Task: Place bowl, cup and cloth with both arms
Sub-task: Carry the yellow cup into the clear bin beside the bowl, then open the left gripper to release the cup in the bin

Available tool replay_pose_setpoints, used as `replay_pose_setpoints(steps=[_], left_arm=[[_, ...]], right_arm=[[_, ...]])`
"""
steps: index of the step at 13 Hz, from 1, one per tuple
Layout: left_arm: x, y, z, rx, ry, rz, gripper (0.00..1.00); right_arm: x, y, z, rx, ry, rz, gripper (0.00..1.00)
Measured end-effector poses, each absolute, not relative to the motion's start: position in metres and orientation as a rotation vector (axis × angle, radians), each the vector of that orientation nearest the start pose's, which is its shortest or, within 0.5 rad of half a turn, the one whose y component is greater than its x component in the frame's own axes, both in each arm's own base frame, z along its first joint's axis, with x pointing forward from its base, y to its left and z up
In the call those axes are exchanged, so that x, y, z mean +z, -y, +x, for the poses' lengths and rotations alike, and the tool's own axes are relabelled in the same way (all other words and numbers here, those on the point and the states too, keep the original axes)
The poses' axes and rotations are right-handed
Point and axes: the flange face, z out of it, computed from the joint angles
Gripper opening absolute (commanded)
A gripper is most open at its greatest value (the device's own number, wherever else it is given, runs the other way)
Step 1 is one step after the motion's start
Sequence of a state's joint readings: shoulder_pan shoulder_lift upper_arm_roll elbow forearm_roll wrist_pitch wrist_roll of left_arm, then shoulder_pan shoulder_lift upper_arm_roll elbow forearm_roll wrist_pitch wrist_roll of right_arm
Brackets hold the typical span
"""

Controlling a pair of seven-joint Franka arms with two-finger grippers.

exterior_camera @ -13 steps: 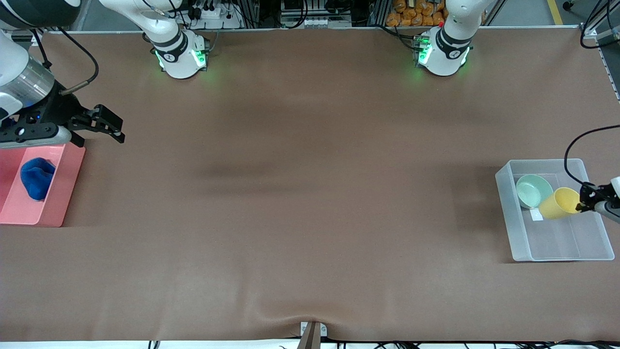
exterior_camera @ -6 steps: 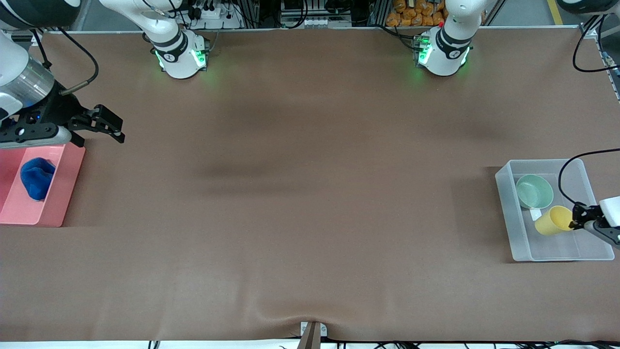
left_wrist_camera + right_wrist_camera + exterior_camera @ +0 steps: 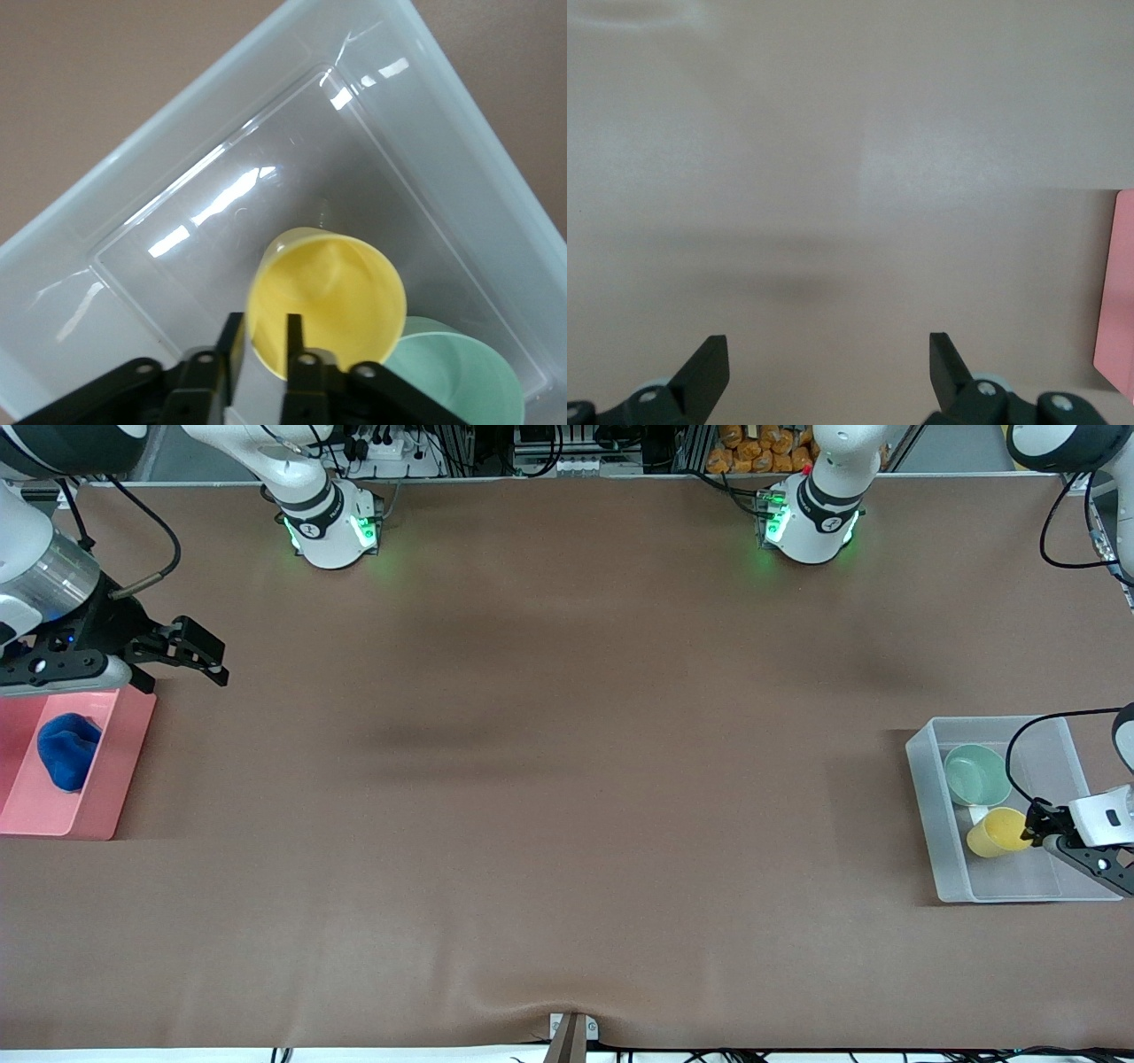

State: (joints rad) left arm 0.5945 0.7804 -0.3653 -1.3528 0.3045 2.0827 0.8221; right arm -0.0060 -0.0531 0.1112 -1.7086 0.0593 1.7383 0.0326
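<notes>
The yellow cup (image 3: 997,832) is tilted inside the clear plastic bin (image 3: 939,824) at the left arm's end of the table. My left gripper (image 3: 1030,830) is opening at the cup's rim (image 3: 266,341), one finger inside and one outside. The mint-green bowl (image 3: 976,773) sits in the same bin beside the cup, also in the left wrist view (image 3: 461,381). The blue cloth (image 3: 66,750) lies bunched in the pink tray (image 3: 106,797) at the right arm's end. My right gripper (image 3: 190,660) is open and empty, over the bare table beside the tray (image 3: 828,354).
The brown table mat (image 3: 567,779) is bare between the two containers. The pink tray's edge shows in the right wrist view (image 3: 1116,292). A small white label (image 3: 977,814) lies on the bin floor.
My left gripper has carried the yellow cup lower into the bin, toward the front camera and away from the bowl. The right arm has not moved.
</notes>
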Motion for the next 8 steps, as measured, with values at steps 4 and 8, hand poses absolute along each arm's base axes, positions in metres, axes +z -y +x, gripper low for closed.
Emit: replay_pose_setpoints(steps=[4, 8], left_arm=[[0.324, -0.228, 0.705, -0.05, -0.918, -2.972, 1.0], [0.446, -0.131, 0.69, 0.061, -0.566, -3.087, 1.0]], right_arm=[[0.603, -0.064, 0.548, -0.119, 0.099, -3.079, 1.0], [0.602, -0.063, 0.549, -0.117, 0.097, -3.079, 1.0]])
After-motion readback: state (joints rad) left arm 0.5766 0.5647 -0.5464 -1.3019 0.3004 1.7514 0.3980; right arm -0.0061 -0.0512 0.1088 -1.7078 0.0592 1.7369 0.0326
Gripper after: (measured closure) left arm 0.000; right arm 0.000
